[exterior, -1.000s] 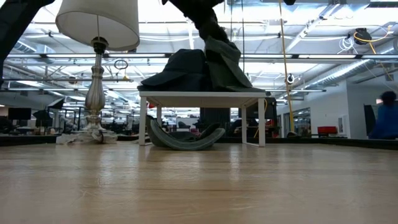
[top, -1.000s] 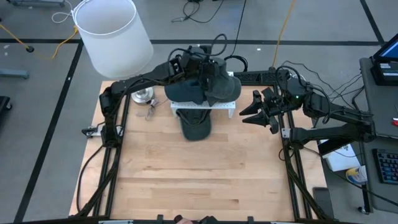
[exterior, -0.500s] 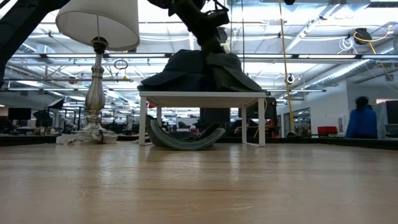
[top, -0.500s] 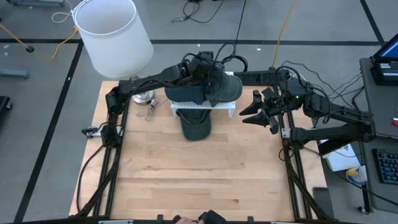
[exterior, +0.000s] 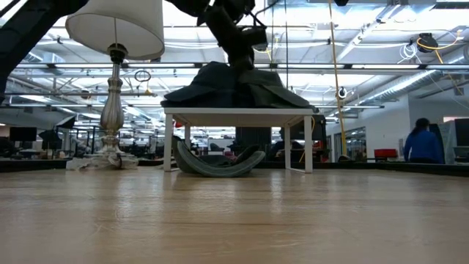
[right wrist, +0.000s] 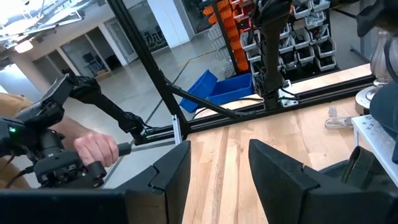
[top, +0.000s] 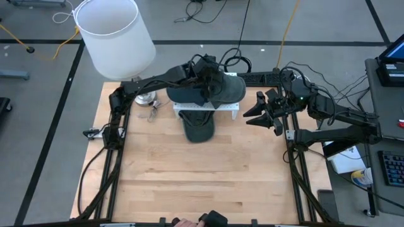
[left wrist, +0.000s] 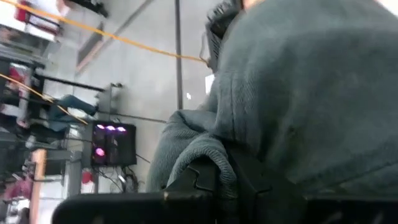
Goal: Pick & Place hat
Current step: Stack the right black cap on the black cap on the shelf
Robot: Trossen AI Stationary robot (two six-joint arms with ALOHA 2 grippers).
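Grey fabric hat [top: 226,90], soft and crumpled, lies atop the small white shelf [top: 208,108] on the desk [top: 202,170]. Left pincer [top: 207,79] is clenched on its cloth. Right pincer [top: 252,113] waits beside the shelf, fingers parted, empty.

Two black jointed arms [top: 158,81]; looped black cables; angular dark claw [top: 260,112] fingers

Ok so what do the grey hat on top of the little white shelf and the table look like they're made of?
The grey hat looks like soft knit or woven fabric with a matte finish: fine ribbed texture shows and it folds where the left gripper pinches it. The table looks like light wood planks, with visible grain and seams and a slight sheen.
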